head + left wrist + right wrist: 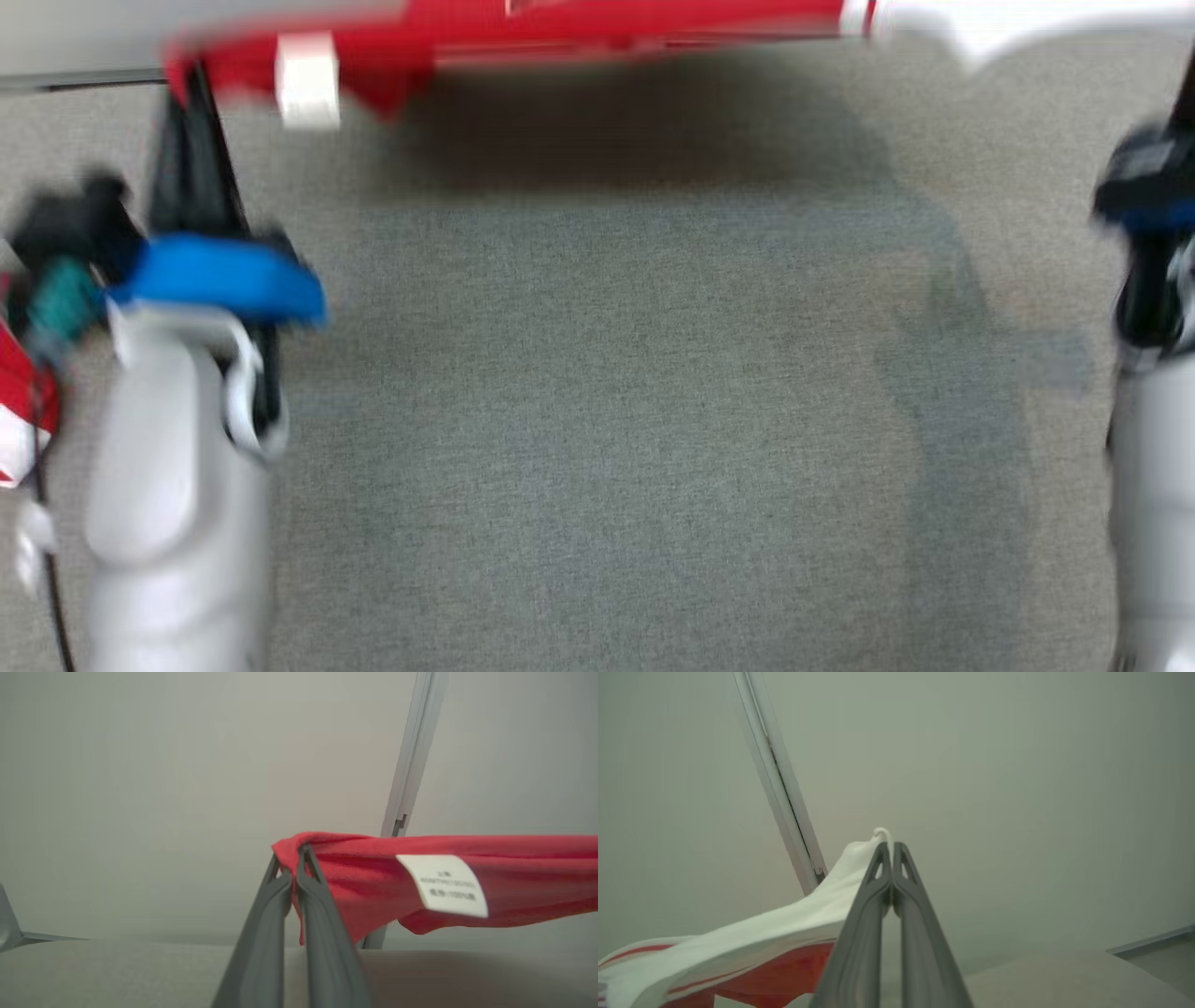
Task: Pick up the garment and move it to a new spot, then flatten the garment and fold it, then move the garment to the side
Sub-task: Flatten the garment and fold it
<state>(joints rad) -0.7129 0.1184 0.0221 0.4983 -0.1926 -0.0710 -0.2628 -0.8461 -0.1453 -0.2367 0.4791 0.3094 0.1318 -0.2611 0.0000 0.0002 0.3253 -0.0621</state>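
Your left gripper clamps the garment by its red corner, your right gripper by its white one; it hangs taut at the far side above the table. Lower both ends evenly to lay it flat.

The garment hangs above the table, its left end in the left gripper, its right end in the right gripper, a tag near the left end

left arm and right arm reach forward, wide apart, jaws of each pinched shut.
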